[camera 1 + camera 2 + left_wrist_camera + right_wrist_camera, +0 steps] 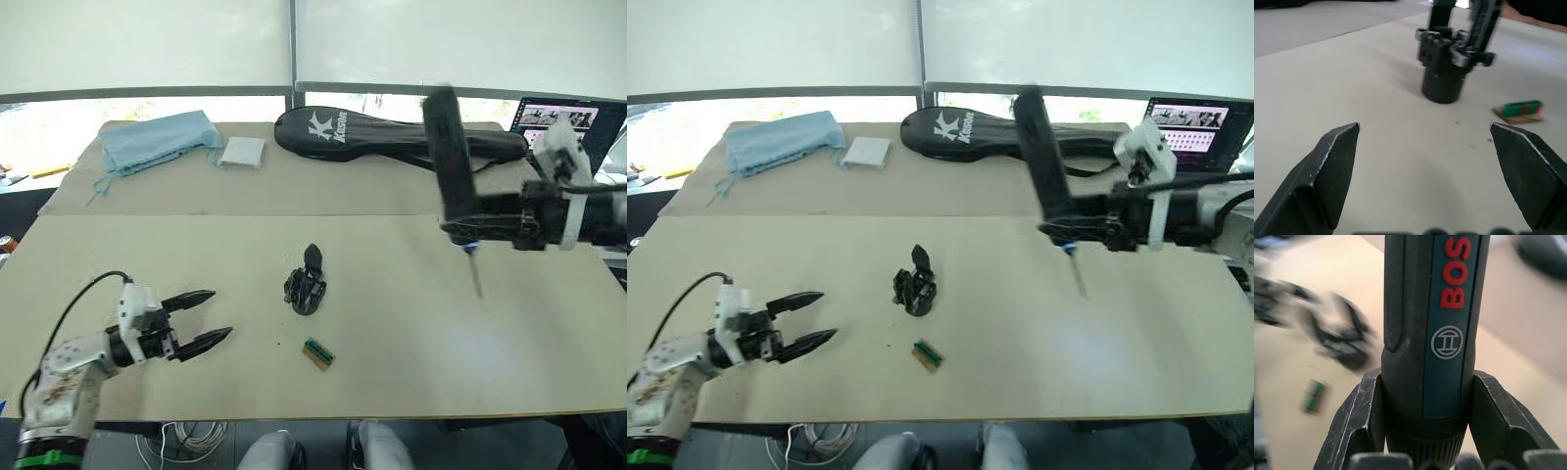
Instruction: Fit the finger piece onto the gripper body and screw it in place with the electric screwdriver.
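Beige table (411, 392) mid-span: gripper body (307, 284) stands upright for fastening. Left gripper (208, 317), fingers spread, empty, waits near the front-left edge. Right gripper (1425, 431) clamps the electric screwdriver (451, 162), bit down, toward the right edge.

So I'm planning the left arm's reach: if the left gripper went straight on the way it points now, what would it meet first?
Probably the gripper body. The left gripper is open, and in its wrist view the black block stands on the table ahead between its fingers. The small green part lies off to one side. Depth is hard to judge.
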Motion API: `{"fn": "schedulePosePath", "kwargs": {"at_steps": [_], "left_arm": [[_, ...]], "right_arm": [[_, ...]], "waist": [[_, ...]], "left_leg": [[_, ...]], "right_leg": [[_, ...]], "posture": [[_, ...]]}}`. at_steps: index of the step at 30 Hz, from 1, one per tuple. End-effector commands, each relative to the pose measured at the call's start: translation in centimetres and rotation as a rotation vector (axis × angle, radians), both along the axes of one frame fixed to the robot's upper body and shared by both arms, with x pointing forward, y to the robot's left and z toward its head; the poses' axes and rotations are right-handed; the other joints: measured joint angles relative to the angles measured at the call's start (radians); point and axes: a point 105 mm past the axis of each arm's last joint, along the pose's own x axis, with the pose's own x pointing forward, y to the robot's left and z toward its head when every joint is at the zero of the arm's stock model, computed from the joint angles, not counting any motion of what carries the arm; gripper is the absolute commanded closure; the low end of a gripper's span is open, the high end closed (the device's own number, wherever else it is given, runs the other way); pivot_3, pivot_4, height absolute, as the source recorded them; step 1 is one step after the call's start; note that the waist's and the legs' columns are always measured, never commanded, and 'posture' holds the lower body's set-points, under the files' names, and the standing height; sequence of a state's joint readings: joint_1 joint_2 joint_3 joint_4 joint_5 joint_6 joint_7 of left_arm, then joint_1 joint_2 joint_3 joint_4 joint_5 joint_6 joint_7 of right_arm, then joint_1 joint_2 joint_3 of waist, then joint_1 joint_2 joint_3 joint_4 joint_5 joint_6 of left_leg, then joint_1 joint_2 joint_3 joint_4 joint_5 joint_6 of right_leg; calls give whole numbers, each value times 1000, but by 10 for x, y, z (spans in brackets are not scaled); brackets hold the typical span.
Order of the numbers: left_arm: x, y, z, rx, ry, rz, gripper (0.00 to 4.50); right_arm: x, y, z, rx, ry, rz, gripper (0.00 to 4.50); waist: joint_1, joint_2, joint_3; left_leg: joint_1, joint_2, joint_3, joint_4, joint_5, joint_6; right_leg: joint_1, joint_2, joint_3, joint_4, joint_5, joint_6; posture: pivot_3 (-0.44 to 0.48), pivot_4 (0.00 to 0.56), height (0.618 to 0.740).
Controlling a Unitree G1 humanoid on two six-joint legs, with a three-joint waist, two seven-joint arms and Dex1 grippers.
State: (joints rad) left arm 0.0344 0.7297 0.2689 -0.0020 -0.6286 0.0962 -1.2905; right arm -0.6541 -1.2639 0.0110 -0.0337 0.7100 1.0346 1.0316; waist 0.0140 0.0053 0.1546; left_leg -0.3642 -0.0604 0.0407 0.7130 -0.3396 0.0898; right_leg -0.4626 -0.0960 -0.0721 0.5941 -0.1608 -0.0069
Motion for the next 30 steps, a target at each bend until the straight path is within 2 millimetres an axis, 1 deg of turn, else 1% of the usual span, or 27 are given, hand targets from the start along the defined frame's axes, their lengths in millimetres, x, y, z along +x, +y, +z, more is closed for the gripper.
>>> {"fn": "schedulePosePath", "kwargs": {"at_steps": [1, 2, 4, 6, 8, 10, 14, 18, 21, 23, 24, 25, 27, 29, 30], "left_arm": [[-7, -6, 20, -17, -52, -71, 16], [-7, -7, 21, -15, -54, -77, 16], [-5, -7, 23, -18, -58, -70, 16], [-3, -8, 24, -24, -56, -58, 16], [-4, -11, 24, -23, -57, -62, 16], [-5, -13, 23, -19, -56, -69, 16], [-7, -15, 25, -26, -32, -84, 16], [-4, -9, 28, 16, -51, -65, 16], [-6, -5, 28, 33, -20, -67, 16], [-8, -5, 32, 25, -26, -81, 0], [-8, -6, 32, 23, -28, -84, 0], [-8, -5, 33, 21, -30, -73, 0], [-3, 3, 28, 58, -17, -4, 0], [3, 12, 19, 114, 19, 78, 0], [1, 13, 19, 131, -4, 77, 0]], "right_arm": [[-4, -30, -22, -202, 130, -104, 2564], [-4, -36, -33, -237, 172, -111, 2564], [-1, -44, -47, -260, 229, -127, 2564], [6, -48, -56, -264, 251, -141, 2564], [10, -54, -70, -296, 282, -152, 2564], [14, -57, -79, -320, 297, -159, 2564], [19, -59, -87, -315, 330, -165, 2564], [20, -60, -93, -304, 360, -151, 2564], [25, -60, -91, -283, 335, -153, 2564], [30, -62, -87, -287, 303, -167, 1476], [30, -62, -86, -289, 297, -168, 1158], [32, -62, -80, -281, 278, -171, 832], [28, -62, -69, -256, 261, -163, 107], [26, -63, -59, -239, 230, -165, 43], [23, -65, -52, -244, 209, -152, 43]], "waist": [[-1, 0, 0], [-2, 0, 0], [-5, 0, 0], [-10, 1, 1], [-15, 2, 2], [-14, 2, 2], [-14, 2, 2], [-12, 2, 2], [-13, 2, 2], [-15, 2, 2], [-15, 2, 2], [-16, 2, 2], [-17, 2, 2], [-16, 2, 2], [-15, 3, 2]], "left_leg": [[-2, 0, 0, 0, 0, 0], [-4, 0, 0, 1, 0, 0], [-5, 0, 0, 1, 1, 0], [-5, 0, 0, 1, 2, -2], [-5, 0, 0, 2, 2, -3], [-5, 0, 0, 2, 3, -4], [-4, 0, 0, 2, 4, -5], [-5, 0, 0, 2, 4, -5], [-4, 0, 0, 2, 4, -5], [-4, 0, 0, 3, 4, -5], [-3, 0, 0, 3, 4, -6], [-2, 0, 0, 3, 4, -6], [0, 0, 0, 3, 4, -6], [1, 0, 0, 2, 4, -6], [1, 0, 0, 2, 4, -6]], "right_leg": [[-2, 0, 0, 0, 0, 0], [-4, 0, 0, 0, 0, 1], [-5, 2, -1, 0, 0, 1], [-5, 3, -1, 0, 0, 1], [-5, 3, 0, 0, 0, 1], [-5, 3, 0, 1, 1, 1], [-4, 4, -1, 1, 1, 0], [-4, 4, -2, 1, 1, 0], [-3, 4, -3, 1, 1, 0], [-2, 4, -3, 1, 1, 0], [-1, 4, -3, 1, 1, 0], [0, 4, -3, 1, 1, 0], [1, 4, -3, 1, 1, 1], [3, 4, -3, 1, 1, 1], [3, 4, -3, 0, 1, 1]], "posture": [[0, 150, 740], [0, 150, 740], [0, 150, 740], [0, 150, 740], [0, 150, 740], [0, 150, 740], [0, 150, 740], [0, 150, 740], [0, 150, 740], [0, 150, 740], [0, 150, 740], [0, 150, 740], [0, 150, 740], [0, 150, 740], [0, 150, 740]]}}
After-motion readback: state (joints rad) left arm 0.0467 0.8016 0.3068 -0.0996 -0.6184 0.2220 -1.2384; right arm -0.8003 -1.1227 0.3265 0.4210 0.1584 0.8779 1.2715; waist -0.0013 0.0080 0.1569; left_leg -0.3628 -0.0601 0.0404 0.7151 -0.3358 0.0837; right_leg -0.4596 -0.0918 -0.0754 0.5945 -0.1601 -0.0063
